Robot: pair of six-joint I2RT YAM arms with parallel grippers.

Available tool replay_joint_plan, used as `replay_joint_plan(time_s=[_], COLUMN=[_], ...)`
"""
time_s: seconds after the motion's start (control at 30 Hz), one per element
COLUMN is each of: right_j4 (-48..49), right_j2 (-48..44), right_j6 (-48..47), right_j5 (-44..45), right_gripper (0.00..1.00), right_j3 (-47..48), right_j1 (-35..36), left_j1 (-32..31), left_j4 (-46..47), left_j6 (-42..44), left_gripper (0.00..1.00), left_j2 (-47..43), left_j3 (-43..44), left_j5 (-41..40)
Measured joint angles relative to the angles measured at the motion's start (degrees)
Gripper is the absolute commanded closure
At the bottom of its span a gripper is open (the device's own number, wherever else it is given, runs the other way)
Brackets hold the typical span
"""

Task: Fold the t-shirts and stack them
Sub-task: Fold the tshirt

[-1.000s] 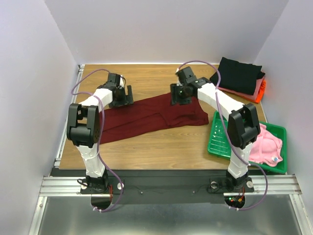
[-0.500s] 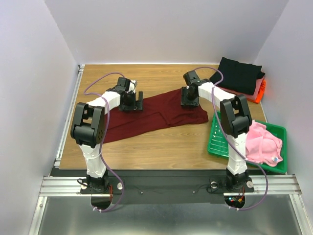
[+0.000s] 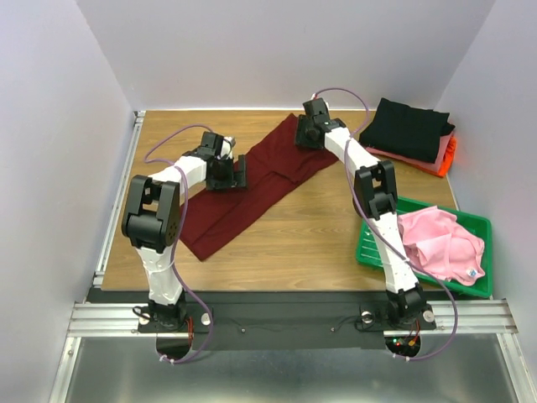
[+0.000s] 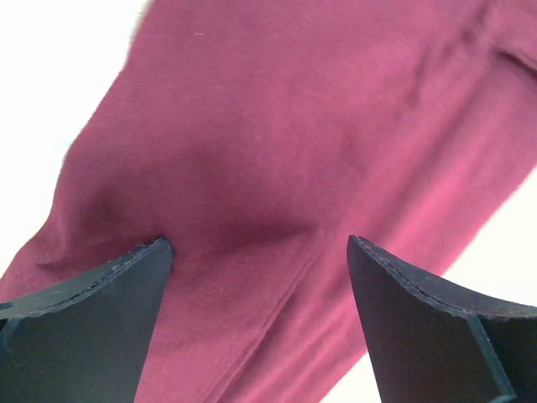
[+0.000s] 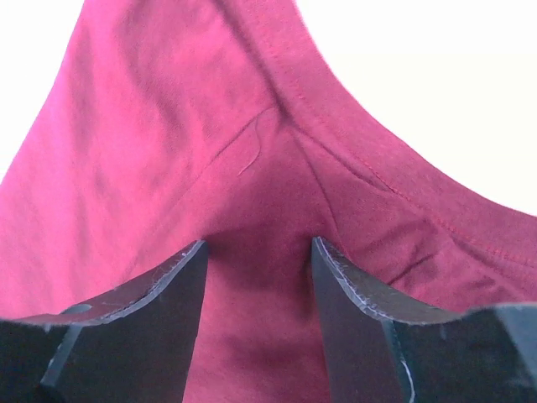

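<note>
Right wrist view: the right gripper (image 5: 258, 242) has its jaws drawn in to a narrow gap, and its fingers press on the maroon t-shirt (image 5: 159, 143), with creases and a stitched seam running down between them. Left wrist view: the left gripper (image 4: 256, 252) has its jaws spread wide and grips nothing. Its two dark fingers (image 4: 84, 323) sit low over the same maroon cloth, which spans the whole space between them and dimples slightly by the left fingertip. From the top external camera, the maroon shirt lies as a long diagonal band on the wooden table (image 3: 294, 243). Its near end is towards the left arm's side, and its far end is under the right gripper near the back edge. The left gripper sits on the band's middle, on its left edge. Well apart at the far right corner is a folded stack with the black t-shirt (image 3: 409, 126) on top and the salmon t-shirt (image 3: 442, 148) and orange t-shirt (image 3: 452, 156) showing beneath. Nearer on the right, the pink t-shirt (image 3: 440, 245) lies crumpled in the green tray (image 3: 375, 237).
</note>
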Motion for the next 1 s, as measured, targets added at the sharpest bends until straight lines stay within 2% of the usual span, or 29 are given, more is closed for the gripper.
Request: replay_joint_plan(time_s=[0.13,0.3,0.4,0.5,0.6,0.67,0.77,0.87,1.0], right_j4=[2.67,9.18,11.45,14.32,15.69,15.56,15.67,15.89,17.09], right_j2=[6.80,9.01,9.27,8.00,5.27,3.06,-2.29,-9.53,-19.41], right_j6=[1.60,4.09,4.59,3.67,1.70,0.13,-1.86,-3.19,-3.82], right_j5=[-1.42,-8.24,-11.91,-14.73,-16.02,-16.37,-16.59,-16.83,-17.09], right_gripper=[0.40,0.35,0.29,0.25,0.23,0.21,0.20,0.21,0.20], right_j3=[10.36,11.87,11.50,8.46,4.20,1.70,-3.13,-8.37,-15.54], right_j1=[-0.52,-2.23,-2.93,-3.45,-3.34,-3.32,-3.30,-3.08,-2.60], left_j1=[-1.27,-5.07,-7.04,-8.00,-7.82,-7.69,-7.34,-7.10,-7.69], left_j4=[-0.37,-2.89,-5.33,-8.35,-10.25,-11.65,-12.41,-13.73,-14.62], left_j6=[-2.45,-2.78,-2.67,-2.40,-2.34,-2.10,-1.16,0.42,2.01], left_gripper=[0.02,0.02,0.02,0.02,0.02,0.02,0.02,0.02,0.02], left_j2=[0.20,1.55,1.81,1.55,-0.59,-3.87,-8.81,-13.35,-14.38], left_j3=[0.35,1.70,2.32,4.35,6.25,7.58,8.11,8.02,5.42], left_j5=[5.25,15.74,19.02,17.62,12.13,6.78,3.43,2.84,4.74])
